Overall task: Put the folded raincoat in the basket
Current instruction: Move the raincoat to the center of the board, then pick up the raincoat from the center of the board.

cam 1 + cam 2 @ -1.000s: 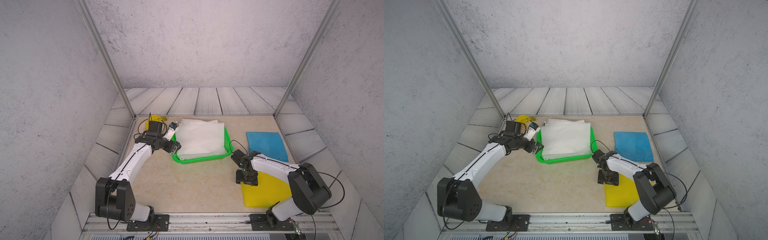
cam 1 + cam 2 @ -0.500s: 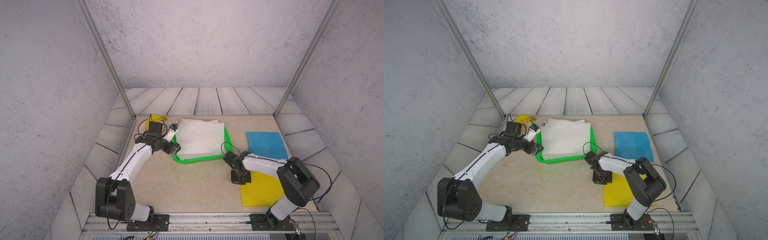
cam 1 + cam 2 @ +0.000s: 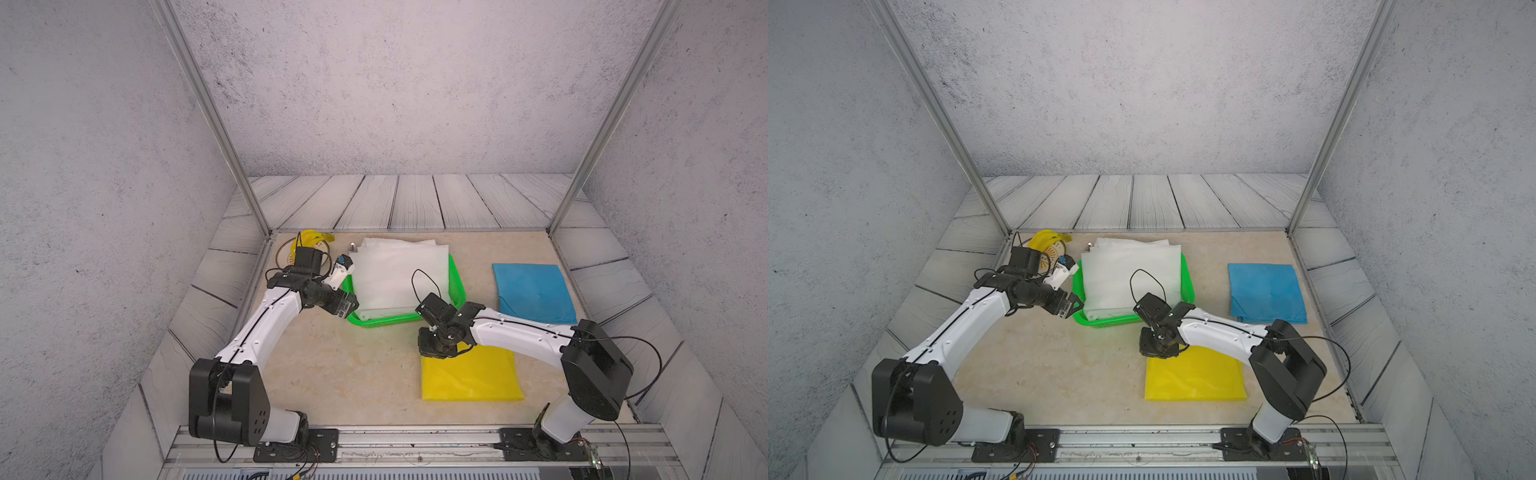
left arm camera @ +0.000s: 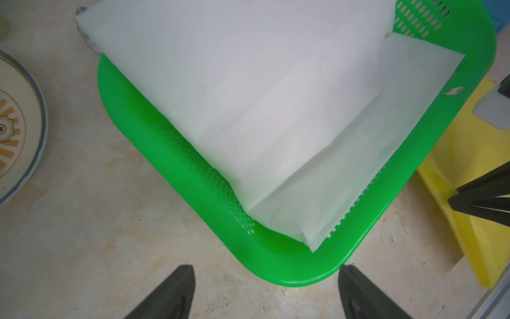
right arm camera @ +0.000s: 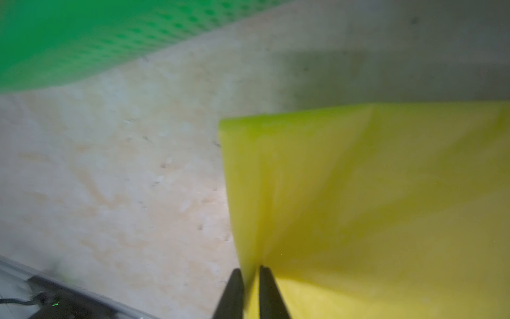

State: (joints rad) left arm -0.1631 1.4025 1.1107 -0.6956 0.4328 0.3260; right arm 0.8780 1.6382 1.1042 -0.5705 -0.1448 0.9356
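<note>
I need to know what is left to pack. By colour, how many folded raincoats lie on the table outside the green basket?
Yellow folded plastic raincoat: 1, its edge pinched by the right gripper
Blue folded plastic raincoat: 1
Total: 2 outside the green perforated plastic basket

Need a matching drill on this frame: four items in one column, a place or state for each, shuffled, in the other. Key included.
Column 1
1. white raincoat
2. yellow raincoat
3. blue raincoat
4. left gripper

Column 2
A. open, facing a corner of the basket
B. flat on the table, nothing touching it
C. lying in the basket
D. edge pinched in the right gripper

Pairs: 1-C, 2-D, 3-B, 4-A
</note>
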